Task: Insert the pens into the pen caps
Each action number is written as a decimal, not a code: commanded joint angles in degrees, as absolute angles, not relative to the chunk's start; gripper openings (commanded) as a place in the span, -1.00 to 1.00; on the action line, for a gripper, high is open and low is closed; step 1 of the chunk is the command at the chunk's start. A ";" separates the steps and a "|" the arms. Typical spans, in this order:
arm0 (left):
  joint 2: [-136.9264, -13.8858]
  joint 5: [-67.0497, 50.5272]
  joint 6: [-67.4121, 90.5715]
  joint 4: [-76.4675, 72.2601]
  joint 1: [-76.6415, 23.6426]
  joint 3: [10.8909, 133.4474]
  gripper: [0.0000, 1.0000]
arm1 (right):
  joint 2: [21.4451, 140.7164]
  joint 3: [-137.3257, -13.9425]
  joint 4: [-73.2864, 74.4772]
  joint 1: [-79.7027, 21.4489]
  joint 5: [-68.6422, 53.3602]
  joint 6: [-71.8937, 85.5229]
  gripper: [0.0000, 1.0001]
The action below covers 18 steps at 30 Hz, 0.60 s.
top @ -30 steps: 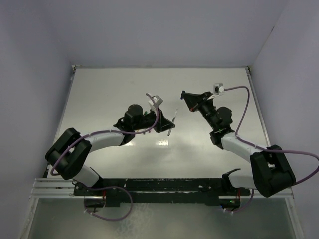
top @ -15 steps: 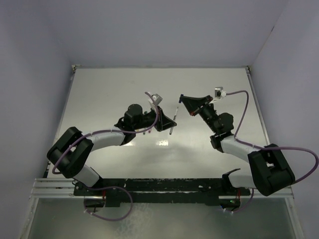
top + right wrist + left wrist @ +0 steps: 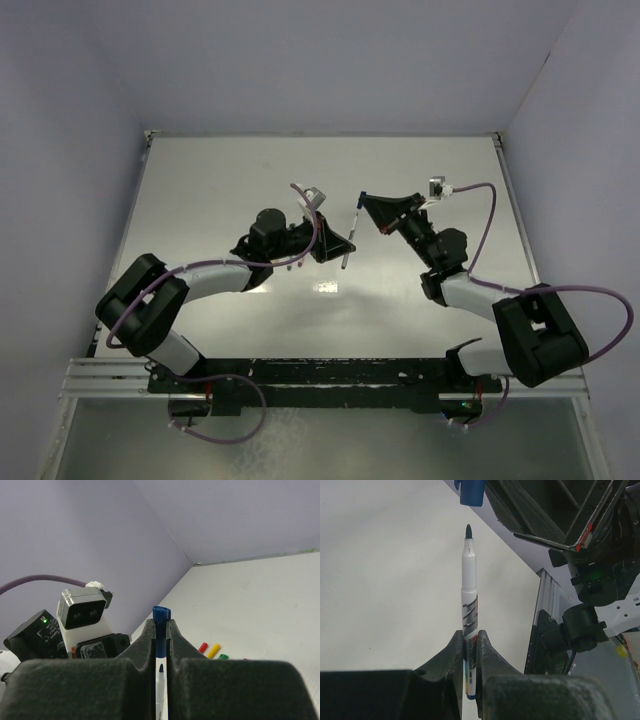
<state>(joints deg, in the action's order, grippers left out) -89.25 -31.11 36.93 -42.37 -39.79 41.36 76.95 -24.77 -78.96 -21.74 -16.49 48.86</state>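
My left gripper (image 3: 470,635) is shut on a whitish pen (image 3: 469,595) near its rear end, with the dark blue tip (image 3: 468,530) pointing away. My right gripper (image 3: 160,622) is shut on the dark blue pen cap (image 3: 160,630). The cap's open end faces the pen tip (image 3: 160,669), a short gap away and nearly in line. In the left wrist view the cap (image 3: 471,492) hangs just above the tip. In the top view the pen (image 3: 350,235) and the cap (image 3: 363,196) meet mid-table between the left gripper (image 3: 341,252) and the right gripper (image 3: 367,203).
Red (image 3: 203,646), yellow (image 3: 213,651) and green (image 3: 223,656) caps lie in a row on the white table (image 3: 260,605). The left arm's wrist camera (image 3: 82,609) is close to the right gripper. The other pens are partly in view. Walls enclose the table.
My right gripper has moved slightly with the blue cap towards the pen. My left gripper has held the pen nearly still. The gap between them has shrunk.
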 commanded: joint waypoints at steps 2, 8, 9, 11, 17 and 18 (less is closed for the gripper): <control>-88.49 -31.70 37.27 -45.72 -39.89 43.81 -1.00 | 77.40 -24.76 -84.09 -21.88 -18.18 48.59 -1.00; -88.43 -31.21 37.18 -45.75 -39.78 43.75 -1.00 | 77.35 -24.76 -83.96 -21.88 -19.05 48.68 -1.00; -88.39 -31.20 37.10 -45.71 -39.73 43.81 -1.00 | 77.34 -24.72 -83.94 -21.88 -19.09 48.63 -1.00; -88.32 -31.18 37.01 -45.70 -39.77 43.86 -1.00 | 77.39 -24.53 -84.02 -21.89 -19.29 48.67 -1.00; -87.86 -30.75 36.59 -45.39 -39.80 43.83 -1.00 | 77.00 -24.07 -83.70 -21.88 -19.59 48.47 -1.00; -87.77 -30.68 36.50 -45.25 -39.76 43.83 -1.00 | 76.99 -24.00 -83.65 -21.88 -19.72 48.50 -1.00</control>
